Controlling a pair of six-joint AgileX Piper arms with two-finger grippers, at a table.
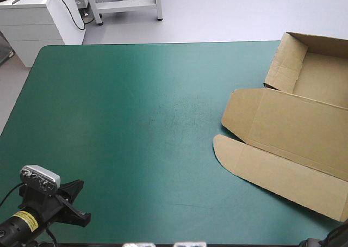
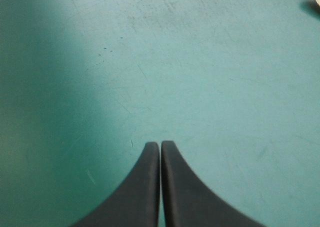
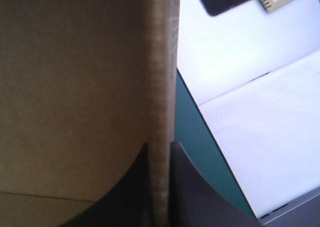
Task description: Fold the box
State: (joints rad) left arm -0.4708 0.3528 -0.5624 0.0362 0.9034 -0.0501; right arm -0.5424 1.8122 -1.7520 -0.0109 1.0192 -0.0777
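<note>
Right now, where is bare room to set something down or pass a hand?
Free: the teal-green cover from its left edge to the box, far edge to near, except the near-left corner with the left hand. Crowded: the right side, where the box lies, right hand shut on its edge.

The box [image 1: 288,130] lies on the tabletop [image 1: 125,122], well ahead of the left gripper [image 1: 76,201] and off to its right. Only tabletop lies under and just ahead of that gripper. One edge of the box sits between the fingers of the right gripper [image 3: 160,148], and the sheet spreads beside it.
</note>
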